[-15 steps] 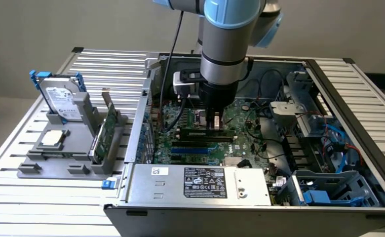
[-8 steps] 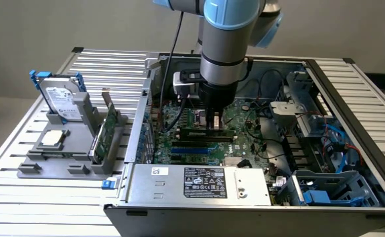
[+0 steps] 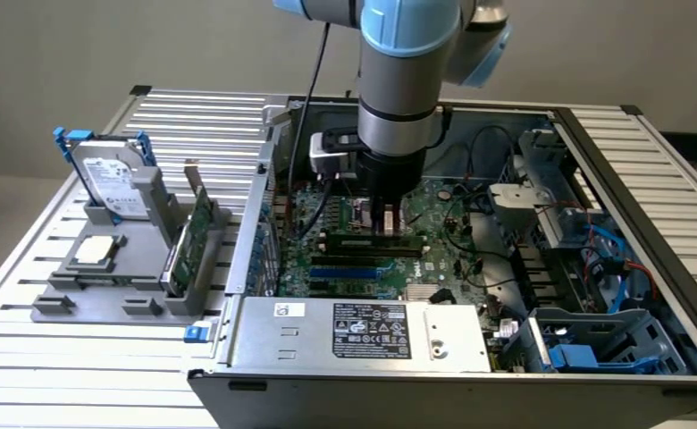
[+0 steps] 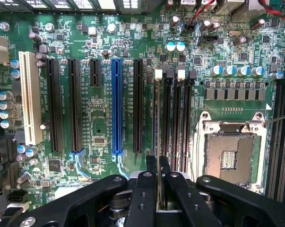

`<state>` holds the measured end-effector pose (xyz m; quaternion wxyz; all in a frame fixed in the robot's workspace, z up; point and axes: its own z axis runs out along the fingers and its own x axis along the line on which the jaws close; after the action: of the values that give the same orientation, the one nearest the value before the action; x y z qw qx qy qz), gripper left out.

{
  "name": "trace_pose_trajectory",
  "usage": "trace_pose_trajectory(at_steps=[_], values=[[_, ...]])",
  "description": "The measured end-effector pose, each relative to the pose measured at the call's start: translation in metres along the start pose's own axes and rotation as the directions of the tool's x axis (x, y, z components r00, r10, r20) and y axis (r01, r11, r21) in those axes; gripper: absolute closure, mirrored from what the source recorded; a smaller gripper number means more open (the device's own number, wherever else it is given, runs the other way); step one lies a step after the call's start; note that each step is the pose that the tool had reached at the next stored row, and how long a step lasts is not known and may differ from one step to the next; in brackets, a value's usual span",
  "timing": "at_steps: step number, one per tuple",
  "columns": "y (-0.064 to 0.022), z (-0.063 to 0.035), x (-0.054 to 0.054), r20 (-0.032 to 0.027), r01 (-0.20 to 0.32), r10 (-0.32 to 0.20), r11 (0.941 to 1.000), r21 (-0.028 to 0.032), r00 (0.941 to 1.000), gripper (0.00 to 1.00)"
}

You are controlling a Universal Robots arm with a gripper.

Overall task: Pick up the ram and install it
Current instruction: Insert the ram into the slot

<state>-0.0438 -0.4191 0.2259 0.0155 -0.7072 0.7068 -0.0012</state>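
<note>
gripper: your gripper is nearly closed. The fingers pinch the ram by its flat faces, and the board fills the narrow gap betw. them.
ram loc: in the grip, down inside the PC case, low over the mobo. It's on the side of the CPU socket that faces the blue slot, w/ the rest of the mem slots betw. it and the socket.
ram vs fingers: its middle is right betw. the fingertips and it runs straight out on both sides of them. No sideways offset that you can see.
long axis: parallel to the mem slots and to the nearest edge of the CPU socket, same run as the blue slot.
facing: edge-on to the wrist cam, so you get a thin dark line w/ no chips visible. The far end points at the white latch of the mem slot furthest from the CPU socket.
key relation: the ram lies along that furthest slot, approx. centred on it. Judgement: no twist vs the slot line, so alignment looks good.
seated?: can't tell, since the ram's own edge hides where it meets the slot.
arm: in the ext. view it drops straight down beside the CPU socket area, wrist upright.
risk: judgement only. A thin board held near its middle could tilt along its length, so watch the latch end.
</note>
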Motion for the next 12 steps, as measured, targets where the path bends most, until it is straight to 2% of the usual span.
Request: trace_pose_trajectory(at_steps=[8, 12], values=[[0.0020, 0.0001, -0.0012, 0.0002, -0.004, 0.004, 0.9997, 0.0225, 1.0000, 0.86], [0.0024, 0.0001, -0.0012, -0.0001, -0.006, 0.006, 0.9996, 0.0288, 1.0000, 0.86]])
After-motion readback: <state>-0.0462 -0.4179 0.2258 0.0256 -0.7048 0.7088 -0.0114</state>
